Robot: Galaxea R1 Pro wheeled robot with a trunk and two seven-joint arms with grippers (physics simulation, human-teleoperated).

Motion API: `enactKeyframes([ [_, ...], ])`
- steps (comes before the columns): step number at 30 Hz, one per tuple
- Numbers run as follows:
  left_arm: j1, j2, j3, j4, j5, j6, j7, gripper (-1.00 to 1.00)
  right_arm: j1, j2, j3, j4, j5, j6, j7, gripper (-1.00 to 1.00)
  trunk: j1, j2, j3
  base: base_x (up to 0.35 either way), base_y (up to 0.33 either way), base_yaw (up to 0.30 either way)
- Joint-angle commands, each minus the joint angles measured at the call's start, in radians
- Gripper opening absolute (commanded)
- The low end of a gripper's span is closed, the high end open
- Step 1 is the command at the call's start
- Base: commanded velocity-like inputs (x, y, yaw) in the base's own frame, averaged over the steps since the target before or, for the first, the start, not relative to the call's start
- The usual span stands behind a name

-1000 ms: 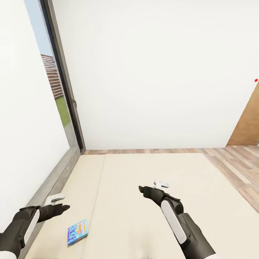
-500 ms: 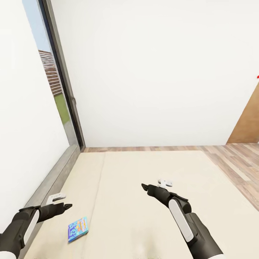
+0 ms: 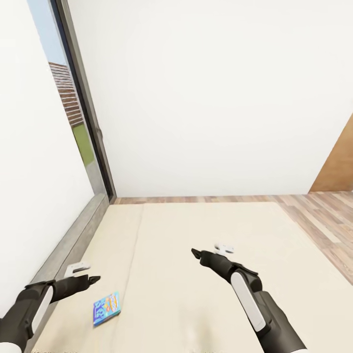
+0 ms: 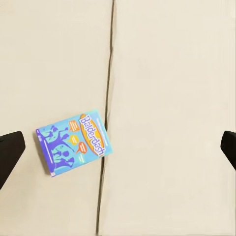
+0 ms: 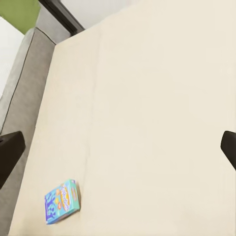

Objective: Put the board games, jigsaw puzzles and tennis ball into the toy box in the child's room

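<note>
A blue board game (image 3: 106,308) with purple figures and "Balderdash" lettering lies flat on the cream bed (image 3: 206,230), near its left side beside a seam in the mattress. My left gripper (image 3: 89,281) hovers open just left of and above the game. In the left wrist view the game (image 4: 73,141) lies below and between the wide-apart fingertips (image 4: 10,153). My right gripper (image 3: 197,254) hangs open over the middle of the bed, well to the right of the game (image 5: 62,200). The table, toy box, jigsaw puzzles and tennis ball are out of view.
A grey ledge (image 3: 68,245) runs along the bed's left side under a tall window (image 3: 73,108) with a dark frame. A white wall stands beyond the bed. Wooden floor (image 3: 323,215) and a brown door (image 3: 340,162) lie to the right.
The head view has drifted slightly. My right arm has edged a little to the right and forward. The board game has stayed where it was.
</note>
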Motion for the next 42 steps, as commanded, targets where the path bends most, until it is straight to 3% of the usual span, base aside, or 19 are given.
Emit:
enactKeyframes([
  [1, -0.001, 0.000, 0.002, -0.001, 0.005, 0.008, -0.014, 1.00, 0.000, 0.000, -0.001, -0.007, -0.005, 0.004, 0.017, 1.00, 0.001, -0.002, -0.004, 0.000, 0.000, 0.000],
  [3, -0.001, 0.001, 0.002, -0.001, 0.004, 0.007, -0.037, 1.00, 0.000, -0.001, -0.004, -0.017, -0.005, 0.003, 0.061, 1.00, 0.001, -0.002, -0.007, 0.000, 0.000, 0.000],
  [7, -0.001, 0.004, 0.004, -0.001, 0.004, 0.005, -0.085, 1.00, -0.001, -0.002, -0.039, -0.033, 0.002, 0.004, 0.211, 1.00, 0.001, -0.002, -0.014, 0.000, 0.000, 0.000],
  [12, -0.001, 0.005, 0.007, -0.002, 0.003, 0.004, -0.097, 1.00, -0.002, -0.002, -0.065, -0.030, 0.007, 0.006, 0.268, 1.00, 0.001, -0.002, -0.022, 0.000, 0.000, 0.000],
  [22, -0.001, 0.005, 0.063, -0.018, 0.005, 0.004, -0.106, 1.00, -0.002, -0.002, -0.074, -0.027, 0.008, 0.005, 0.283, 1.00, 0.001, -0.002, -0.038, 0.000, 0.000, 0.000],
  [32, -0.007, 0.018, 0.086, -0.045, 0.006, 0.010, -0.138, 1.00, -0.002, -0.002, -0.075, -0.027, 0.009, 0.005, 0.282, 1.00, 0.001, -0.002, -0.054, 0.000, 0.000, 0.000],
  [42, -0.037, 0.024, 0.091, -0.052, 0.001, 0.012, -0.133, 1.00, -0.002, -0.002, -0.074, -0.029, 0.009, 0.005, 0.282, 1.00, 0.001, -0.002, -0.071, 0.000, 0.000, 0.000],
])
